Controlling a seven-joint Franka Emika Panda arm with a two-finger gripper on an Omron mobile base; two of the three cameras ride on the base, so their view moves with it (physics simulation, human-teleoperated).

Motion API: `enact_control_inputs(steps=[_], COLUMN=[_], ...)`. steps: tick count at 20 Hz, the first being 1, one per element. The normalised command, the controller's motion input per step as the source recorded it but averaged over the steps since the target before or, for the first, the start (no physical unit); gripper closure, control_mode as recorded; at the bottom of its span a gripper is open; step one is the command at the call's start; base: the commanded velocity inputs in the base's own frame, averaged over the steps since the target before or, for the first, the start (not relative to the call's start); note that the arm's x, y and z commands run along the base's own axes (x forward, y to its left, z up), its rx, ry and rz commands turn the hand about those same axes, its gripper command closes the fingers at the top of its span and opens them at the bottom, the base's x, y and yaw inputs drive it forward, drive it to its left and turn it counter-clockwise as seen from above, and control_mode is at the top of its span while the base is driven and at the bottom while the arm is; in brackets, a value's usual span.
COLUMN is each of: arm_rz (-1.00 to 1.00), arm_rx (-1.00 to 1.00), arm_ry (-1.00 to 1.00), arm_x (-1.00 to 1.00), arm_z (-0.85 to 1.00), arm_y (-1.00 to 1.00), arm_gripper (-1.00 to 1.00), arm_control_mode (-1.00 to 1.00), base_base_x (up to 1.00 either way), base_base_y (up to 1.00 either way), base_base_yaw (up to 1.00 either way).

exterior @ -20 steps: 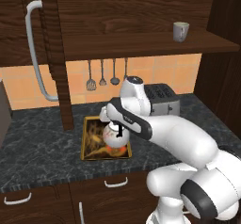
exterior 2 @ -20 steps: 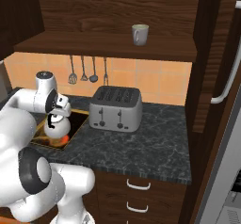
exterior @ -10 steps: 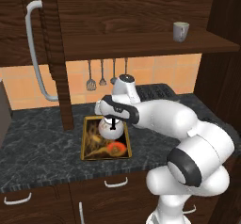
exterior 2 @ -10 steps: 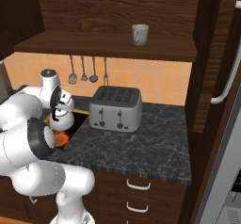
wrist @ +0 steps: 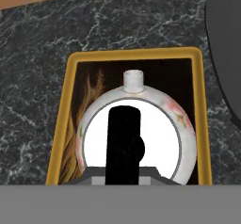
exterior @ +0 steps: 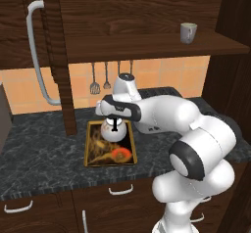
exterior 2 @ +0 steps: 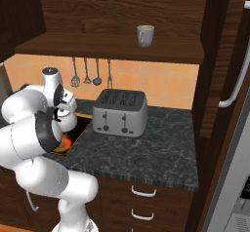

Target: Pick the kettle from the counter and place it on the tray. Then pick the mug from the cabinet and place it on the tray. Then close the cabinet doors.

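We see the hand (exterior: 114, 124) closed narrow on the black handle of the kettle (exterior: 113, 131), which is held above the brass-rimmed tray (exterior: 91, 160) on the dark worktop (exterior: 44, 153); the mug (exterior: 188, 32) stands on the cabinet shelf (exterior: 147, 51).

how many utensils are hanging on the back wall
4, hung side by side on the orange tiles under the shelf: slotted spatula, spoon, ladle, fork. The arm may hide more in the left base view.
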Motion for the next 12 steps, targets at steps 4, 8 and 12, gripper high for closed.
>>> enact_control_inputs(steps=[4,8,12], arm_rz=[0.0,0.0,0.0], arm_rx=[0.0,0.0,0.02], arm_ry=[0.0,0.0,0.0], arm_x=[0.0,0.0,0.0], arm_z=[0.0,0.0,-0.05], arm_y=[0.0,0.0,0.0], arm_gripper=[1.0,-1.0,-1.0], arm_control_mode=[-1.0,-1.0,-1.0], base_base_x=[0.0,0.0,0.0], base_base_y=[0.0,0.0,0.0], base_base_yaw=[0.0,0.0,0.0])
